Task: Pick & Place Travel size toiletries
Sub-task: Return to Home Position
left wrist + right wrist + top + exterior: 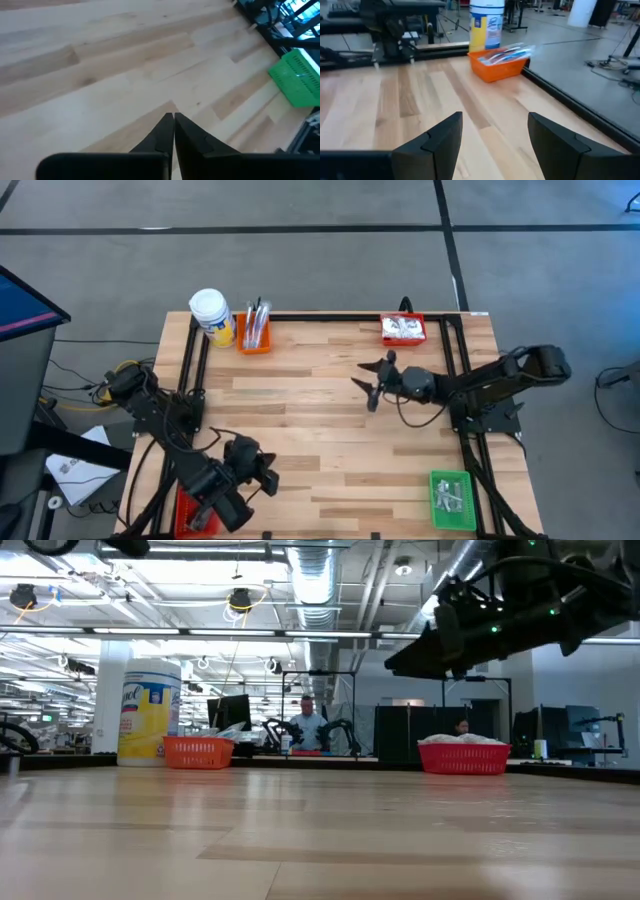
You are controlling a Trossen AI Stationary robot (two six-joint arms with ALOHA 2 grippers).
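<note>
Slim toothbrushes [256, 320] [507, 52] stand in an orange bin [253, 340] at the far left. White packets [403, 328] fill a red bin [403, 339] at the far right. Silvery sachets [452, 497] lie in a green bin [436, 510] at the near right. My left gripper [270, 480] [173, 118] is shut with nothing between its fingers, above bare wood near the table's near left. My right gripper [369, 381] [492, 135] stands open and holds nothing, over the table's right middle, pointing toward the left edge.
A white-capped yellow jar [212, 317] stands beside the orange bin. Another red bin [190, 515] lies under my left arm at the near left corner. A black frame [330, 314] runs along the table's edges. People sit in the room behind [305, 725].
</note>
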